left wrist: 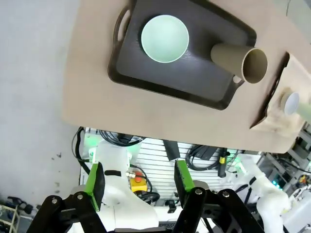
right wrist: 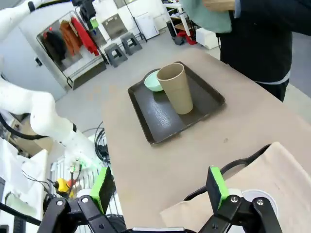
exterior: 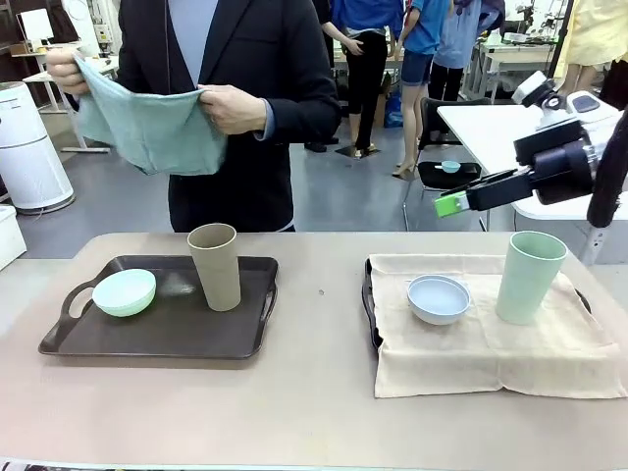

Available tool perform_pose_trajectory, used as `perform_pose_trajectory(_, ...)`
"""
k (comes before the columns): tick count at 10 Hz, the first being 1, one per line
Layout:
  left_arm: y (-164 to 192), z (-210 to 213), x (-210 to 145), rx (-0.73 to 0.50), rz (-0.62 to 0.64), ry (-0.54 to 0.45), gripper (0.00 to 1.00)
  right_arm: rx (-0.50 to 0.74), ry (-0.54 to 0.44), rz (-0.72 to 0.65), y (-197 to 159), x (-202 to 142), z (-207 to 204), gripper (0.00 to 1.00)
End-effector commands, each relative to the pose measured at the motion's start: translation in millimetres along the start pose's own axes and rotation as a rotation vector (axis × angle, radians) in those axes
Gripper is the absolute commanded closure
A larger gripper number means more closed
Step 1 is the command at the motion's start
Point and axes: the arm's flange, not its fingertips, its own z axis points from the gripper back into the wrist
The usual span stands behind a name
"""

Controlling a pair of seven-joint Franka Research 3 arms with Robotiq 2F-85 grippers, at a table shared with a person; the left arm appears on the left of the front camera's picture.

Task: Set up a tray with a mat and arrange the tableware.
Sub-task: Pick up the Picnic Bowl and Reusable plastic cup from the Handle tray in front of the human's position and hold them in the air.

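On the left, a dark tray holds a pale mint bowl and an upright tan cup. To the right, a second dark tray is covered by a beige mat, which carries a white-grey bowl and a pale green cup. A person at the far side holds a teal cloth spread in both hands. My right gripper hovers open, high above the right tray. My left gripper is open and empty, high up short of the left tray, with the mint bowl and tan cup ahead.
Bare tan tabletop lies between the two trays and along the near edge. From the right wrist, the left tray with the tan cup lies ahead, and the beige mat is just below the fingers.
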Motion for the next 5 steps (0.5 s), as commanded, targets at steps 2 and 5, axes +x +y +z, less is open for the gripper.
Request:
perform_pose_trajectory(2, -17, -9, 13, 0.005, -0.023, 0.037, 0.25, -0.020, 0.050, 0.218, -9, 6, -38, 0.00)
perform_pose_trajectory(5, -37, -66, 47, 0.047, 0.061, -0.097, 0.25, -0.023, 0.148, 0.553, -57, 11, -167, 0.00)
